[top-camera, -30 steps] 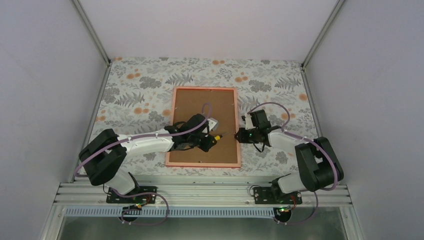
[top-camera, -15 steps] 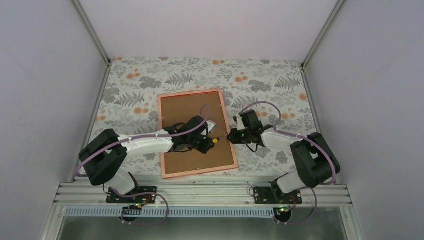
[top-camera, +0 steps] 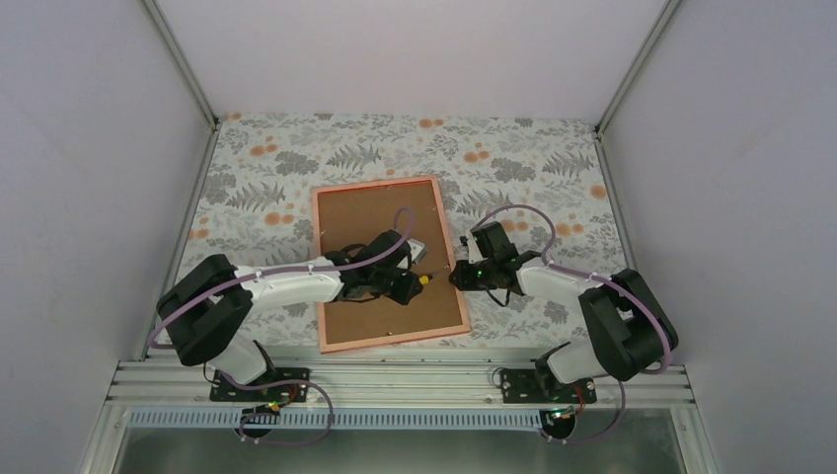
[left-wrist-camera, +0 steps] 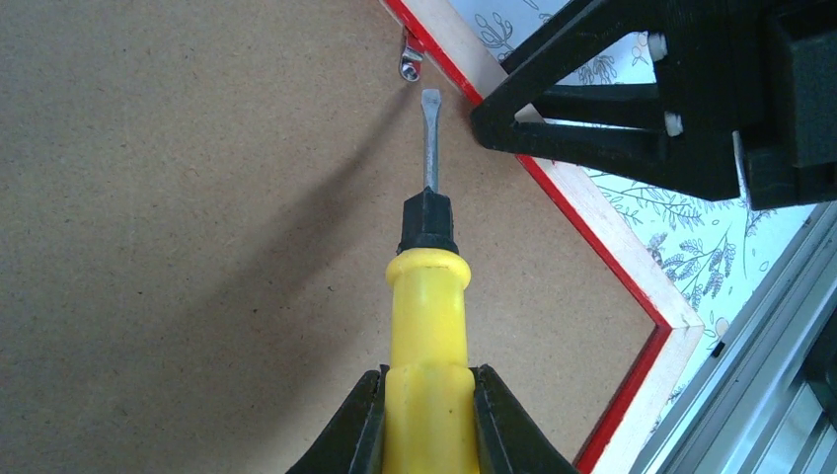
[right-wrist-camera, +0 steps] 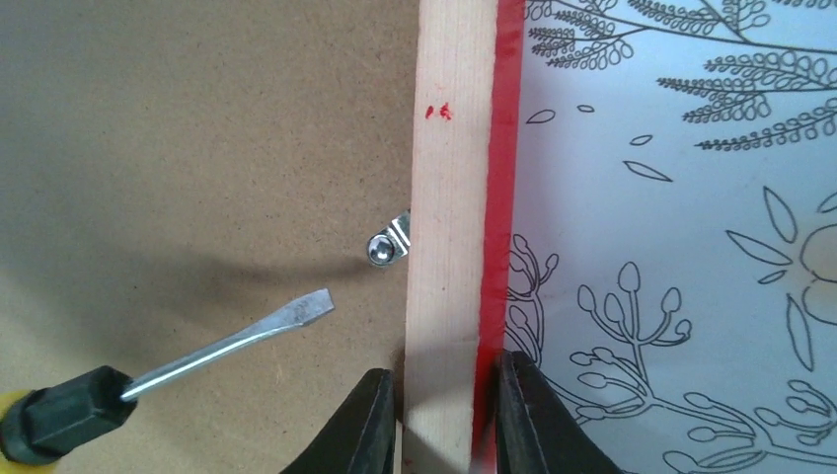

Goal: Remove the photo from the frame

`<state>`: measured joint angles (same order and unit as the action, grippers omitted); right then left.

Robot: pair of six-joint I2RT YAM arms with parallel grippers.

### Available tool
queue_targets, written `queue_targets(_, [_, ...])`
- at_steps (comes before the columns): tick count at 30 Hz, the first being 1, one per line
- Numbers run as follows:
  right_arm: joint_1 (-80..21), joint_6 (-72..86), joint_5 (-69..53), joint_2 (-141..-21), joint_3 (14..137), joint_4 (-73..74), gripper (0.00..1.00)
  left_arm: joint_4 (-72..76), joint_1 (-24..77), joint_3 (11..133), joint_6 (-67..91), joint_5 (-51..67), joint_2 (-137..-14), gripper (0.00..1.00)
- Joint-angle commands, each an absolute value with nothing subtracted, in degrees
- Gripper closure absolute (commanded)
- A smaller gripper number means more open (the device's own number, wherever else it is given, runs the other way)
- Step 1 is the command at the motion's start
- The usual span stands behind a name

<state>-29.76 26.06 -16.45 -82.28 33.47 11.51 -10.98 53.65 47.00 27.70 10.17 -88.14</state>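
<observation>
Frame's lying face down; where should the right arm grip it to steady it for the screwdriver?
Grip the frame by its wooden side rail, just short of the metal clip, from above, jaws straddling it: a narrow straight edge, clear of the screwdriver.

The left hand (left-wrist-camera: 428,420) clamps the yellow handle of a screwdriver (left-wrist-camera: 428,296), one black finger on each side. Its flat blade points up the view over the brown backing (left-wrist-camera: 178,217), the tip just short of a small metal clip (left-wrist-camera: 410,61) at the frame (left-wrist-camera: 592,232) edge. The right hand (left-wrist-camera: 671,99) reaches in from the upper right, over that red-edged side. The floral tabletop (left-wrist-camera: 691,247) shows beyond.
</observation>
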Motion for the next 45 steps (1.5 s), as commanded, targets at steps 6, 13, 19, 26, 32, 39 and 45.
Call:
queue_targets(6, [-31.18, 27.37, -15.74, -83.02, 31.93, 10.96, 0.82, -9.6, 54.17, 49.18, 28.26, 10.99, -90.99, 0.98])
queue_targets(13, [-31.64, 28.1, -15.64, -83.12, 31.64, 10.64, 0.85, -8.85, 54.14, 50.19, 28.74, 10.96, -92.28, 0.98])
queue_targets(19, [-31.86, 28.71, -15.69, -83.19, 31.33, 10.31, 0.85, -9.05, 54.19, 50.62, 29.62, 9.56, -93.24, 0.98])
queue_targets(26, [-31.96, 29.11, -15.58, -83.11, 31.01, 10.29, 0.86, -10.42, 54.15, 50.49, 32.46, 4.55, -93.35, 0.98])
queue_targets(32, [-31.91, 29.74, -15.32, -82.97, 30.5, 9.89, 0.86, -10.83, 54.15, 49.84, 35.03, 1.15, -92.86, 0.98])
queue_targets(39, [-31.94, 30.49, -16.0, -82.95, 29.88, 9.23, 0.87, -9.84, 54.73, 50.2, 37.35, 0.06, -92.82, 0.98])
queue_targets(45, [-31.96, 30.17, -15.37, -81.3, 30.17, 9.19, 0.87, -10.38, 55.21, 48.79, 37.38, -0.38, -89.7, 0.98])
